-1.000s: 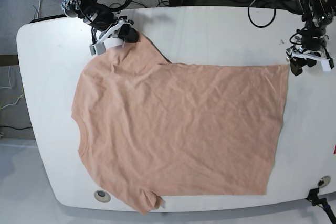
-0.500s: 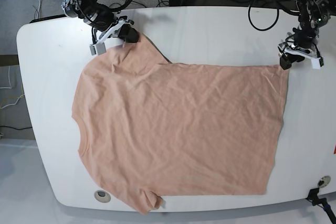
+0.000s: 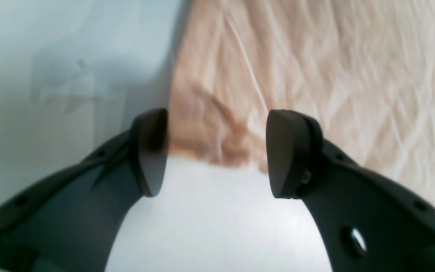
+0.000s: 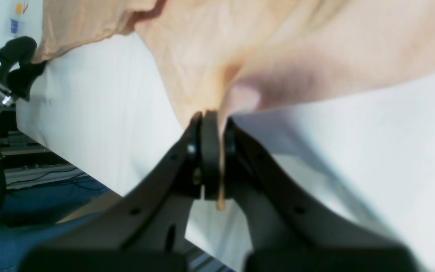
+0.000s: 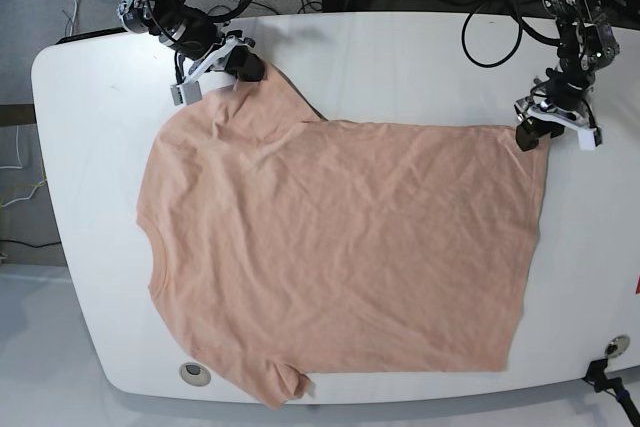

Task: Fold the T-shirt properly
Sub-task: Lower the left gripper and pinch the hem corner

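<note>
Lying flat across the table (image 5: 90,97), the shirt (image 5: 340,257) is pinned at its far sleeve by the right gripper (image 4: 213,158), jaws clamped on cloth. The left gripper (image 3: 215,151) straddles the hem corner, jaws wide, likely so both arms can lift one edge together.

FREE: bare white rounded tabletop (image 5: 420,57) open along far edge betw. both arms, also wide strip at L & R ends | BLOCKED: wrinkled peach cotton T-shirt (image 5: 340,257) covers centre, reaches near edge | OBSTACLES: small round grey grommet (image 5: 195,374) in near corner; black cables (image 5: 495,22) draped over far edge
</note>
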### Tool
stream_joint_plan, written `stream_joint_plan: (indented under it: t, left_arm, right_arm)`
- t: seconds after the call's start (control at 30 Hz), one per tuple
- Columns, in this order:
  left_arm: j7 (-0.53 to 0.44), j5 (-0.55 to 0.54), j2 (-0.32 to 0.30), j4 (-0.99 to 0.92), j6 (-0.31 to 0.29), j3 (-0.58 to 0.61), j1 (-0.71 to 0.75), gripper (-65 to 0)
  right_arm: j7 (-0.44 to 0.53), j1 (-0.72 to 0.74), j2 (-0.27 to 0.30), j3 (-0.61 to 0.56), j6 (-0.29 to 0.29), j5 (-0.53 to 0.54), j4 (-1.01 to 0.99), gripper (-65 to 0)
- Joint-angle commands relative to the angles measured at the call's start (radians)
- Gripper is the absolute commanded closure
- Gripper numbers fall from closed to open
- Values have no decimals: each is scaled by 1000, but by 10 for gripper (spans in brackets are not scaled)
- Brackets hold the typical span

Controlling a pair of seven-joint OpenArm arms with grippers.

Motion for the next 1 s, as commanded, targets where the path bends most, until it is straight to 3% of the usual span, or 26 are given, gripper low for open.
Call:
stream_joint_plan:
  t: [0.0, 0.23, 0.3, 0.37, 0.47, 0.5, 0.73, 0.97]
  left_arm:
    - [13, 2, -10, -2, 1, 8, -9, -378]
    - [13, 2, -10, -2, 2, 8, -12, -375]
    - [13, 2, -10, -2, 2, 8, -12, -341]
    - [13, 2, -10, -2, 2, 6, -12, -238]
    - [9, 0, -10, -2, 2, 5, -12, -27]
    - [9, 0, -10, -2, 2, 5, -12, 0]
    - [13, -4, -10, 18, -1, 8, -6, 0]
    - [15, -6, -10, 169, -1, 6, 123, 0]
  right_arm:
    - [-42, -9, 5, 3, -10, -72, -1, 0]
    - [-42, -10, 5, 3, -10, -72, -1, 0]
    - [-42, -9, 5, 3, -10, -72, -1, 0]
    - [-42, -7, 5, 3, -10, -72, -1, 0]
    - [-42, -7, 5, 3, -10, -72, -1, 0]
    - [-42, -7, 5, 3, -10, -72, -1, 0]
    - [-43, -18, 5, 3, -10, -68, 55, 0]
    - [-46, -80, 5, 4, -10, -67, 67, 0]
